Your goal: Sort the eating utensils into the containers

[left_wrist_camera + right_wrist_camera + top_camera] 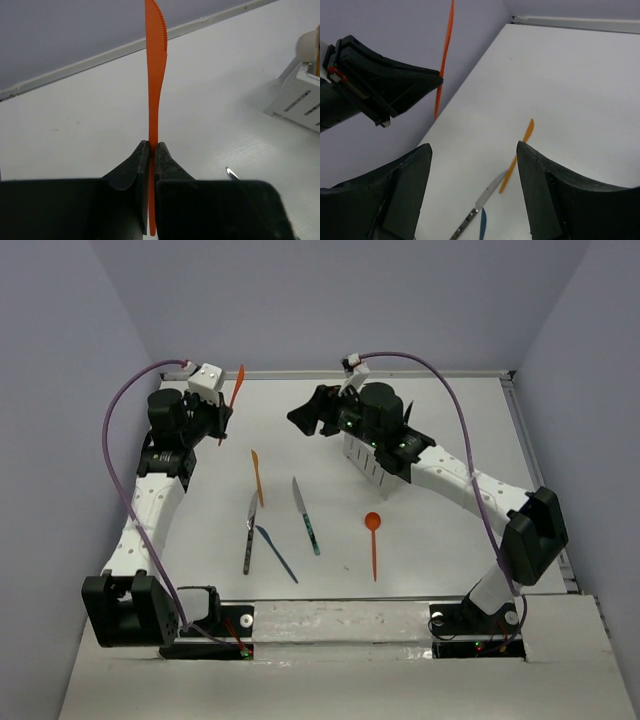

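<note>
At far left overhead, the left gripper [222, 418] holds an orange knife [236, 390]; other utensils [306, 516] lie near the white caddy [368, 465]. Its wrist view shows jaws clamped on the handle. Right wrist: the right gripper [474, 150] gapes empty.

I can't read any words, numbers or signs anywhere here.
</note>
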